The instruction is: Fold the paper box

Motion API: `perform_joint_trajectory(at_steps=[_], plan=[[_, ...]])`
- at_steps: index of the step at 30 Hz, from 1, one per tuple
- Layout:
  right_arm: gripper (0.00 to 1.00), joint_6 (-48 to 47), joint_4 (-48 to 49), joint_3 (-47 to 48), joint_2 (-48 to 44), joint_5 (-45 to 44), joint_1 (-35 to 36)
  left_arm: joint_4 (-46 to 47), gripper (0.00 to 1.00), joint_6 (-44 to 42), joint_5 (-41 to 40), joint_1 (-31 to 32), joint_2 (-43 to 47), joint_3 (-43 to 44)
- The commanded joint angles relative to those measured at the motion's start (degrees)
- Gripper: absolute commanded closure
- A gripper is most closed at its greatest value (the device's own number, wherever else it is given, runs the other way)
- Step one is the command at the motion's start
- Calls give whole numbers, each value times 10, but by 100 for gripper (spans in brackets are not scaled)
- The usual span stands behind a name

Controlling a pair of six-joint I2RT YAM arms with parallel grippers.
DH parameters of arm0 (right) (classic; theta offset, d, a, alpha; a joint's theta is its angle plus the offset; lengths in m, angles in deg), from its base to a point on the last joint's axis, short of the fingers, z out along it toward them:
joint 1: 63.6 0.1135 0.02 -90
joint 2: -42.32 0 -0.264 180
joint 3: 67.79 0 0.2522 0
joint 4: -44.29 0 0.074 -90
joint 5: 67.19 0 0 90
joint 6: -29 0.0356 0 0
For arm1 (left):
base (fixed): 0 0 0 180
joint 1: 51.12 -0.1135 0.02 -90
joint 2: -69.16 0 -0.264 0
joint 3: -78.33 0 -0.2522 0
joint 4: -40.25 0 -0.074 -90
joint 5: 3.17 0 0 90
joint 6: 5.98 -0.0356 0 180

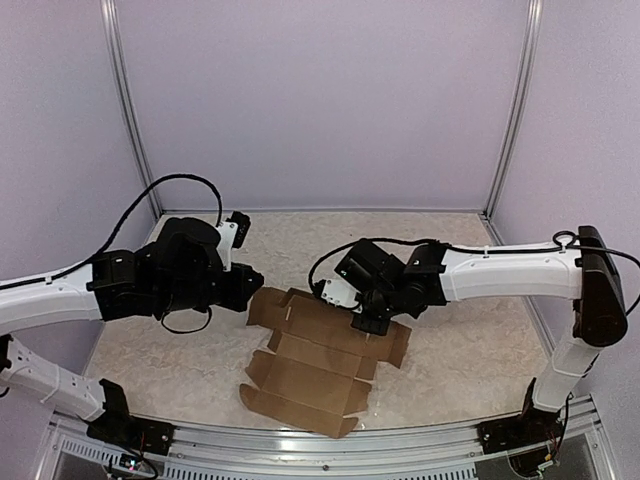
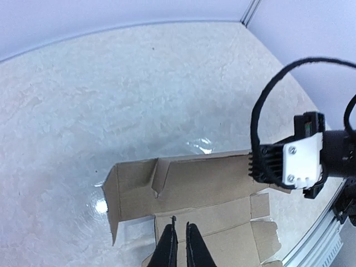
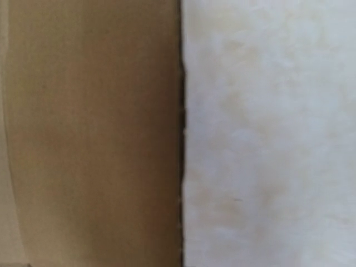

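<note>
Here's the paper box (image 1: 318, 368), a sheet of brown cardboard lying open on the worktop (image 1: 150, 350), middle to near edge, flaps spread out. My right gripper (image 1: 372, 322) is closed with its tip held up at the sheet's right side. I read that as holding the cardboard's far panel up off the worktop while the other side gets worked. From that wrist I see only a blur of cardboard (image 3: 89, 133) meeting pale surface (image 3: 267, 133) at a straight edge, so the camera is very close.

My left gripper (image 2: 179, 227) has its fingers drawn almost together with nothing between them, tips well above the sheet's left part. The far-left flap (image 2: 133, 183) stands a little off the surface. Closed fingers make a good pusher, so I'd say I'm set to nudge a panel up along its crease.

The worktop is pale, marbled and glossy enough to throw back a light spot, so the cardboard will likely slide if it isn't held. Plain lilac walls (image 1: 320, 100) and metal frame posts (image 1: 128, 110) close the space.
</note>
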Motion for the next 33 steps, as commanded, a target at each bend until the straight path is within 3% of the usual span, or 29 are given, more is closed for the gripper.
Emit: perform_joint_trajectory(at_steps=[1,7,10,16,22,33], plan=[[100,-52,45,-18,-20,-116,24,-7,92,-13,-21,-32,81,-39],[100,-121,138,-55,-37,-200,50,19,79,-14,18,-91,165,-105],[100,-167,194,-83,-49,-223,59,51,66,-14,26,-115,192,-148],[100,-243,301,-140,-59,-270,70,131,57,0,90,-180,196,-222],[100,-318,454,-207,-55,-316,85,184,55,0,103,-204,136,-247],[100,-330,543,-256,-12,-351,102,289,58,-5,161,-220,-2,-249]])
